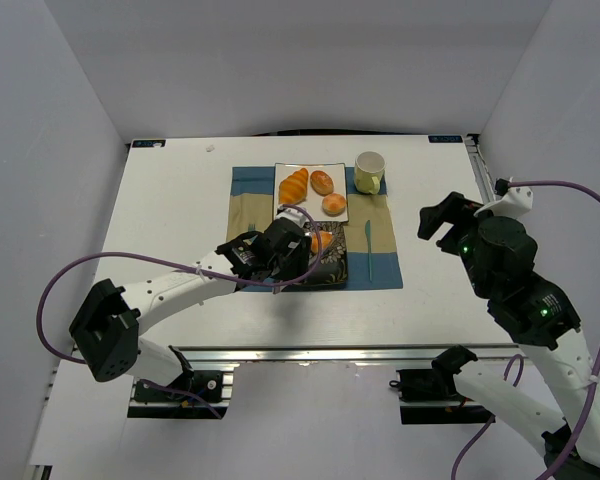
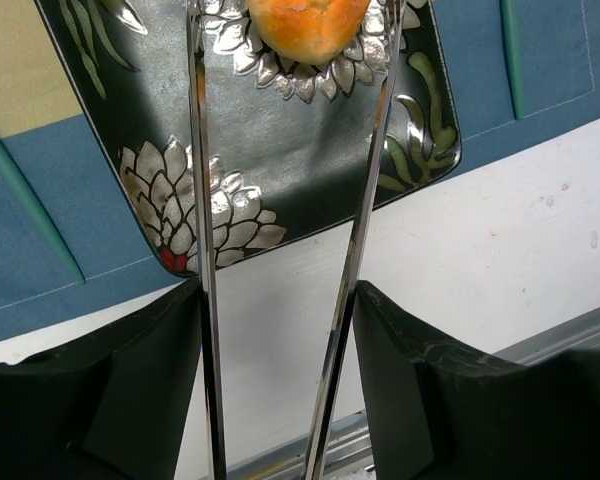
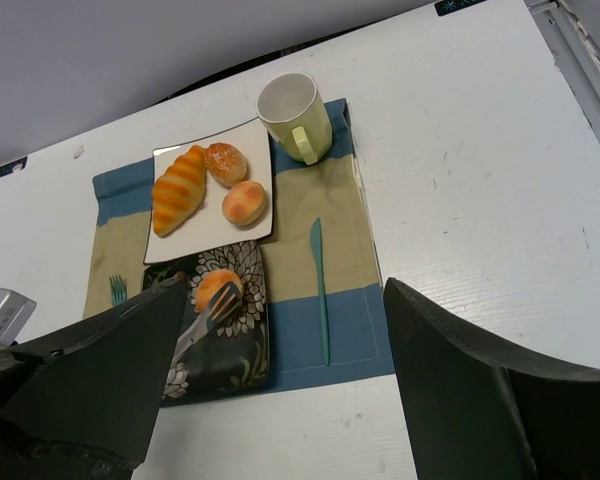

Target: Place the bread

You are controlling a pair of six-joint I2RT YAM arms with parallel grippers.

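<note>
My left gripper (image 1: 280,250) is part open around a pair of metal tongs (image 2: 202,200), its fingers pressing the two arms (image 2: 278,290). The tong tips stand on either side of one round golden-orange bun (image 2: 310,25) over the dark floral plate (image 2: 310,150). I cannot tell if the bun rests on the plate or is just above it. This bun also shows in the top view (image 1: 321,241) and the right wrist view (image 3: 217,288). The second bun (image 1: 333,204) lies on the white plate (image 1: 285,210). My right gripper (image 3: 285,340) is open and empty, raised at the right (image 1: 450,220).
The white plate also holds a striped croissant (image 1: 293,185) and a darker brown roll (image 1: 322,182). A pale green cup (image 1: 369,171) stands at the placemat's far right corner. A teal knife (image 1: 369,250) lies right of the dark plate, and a teal fork (image 3: 117,290) lies left of it.
</note>
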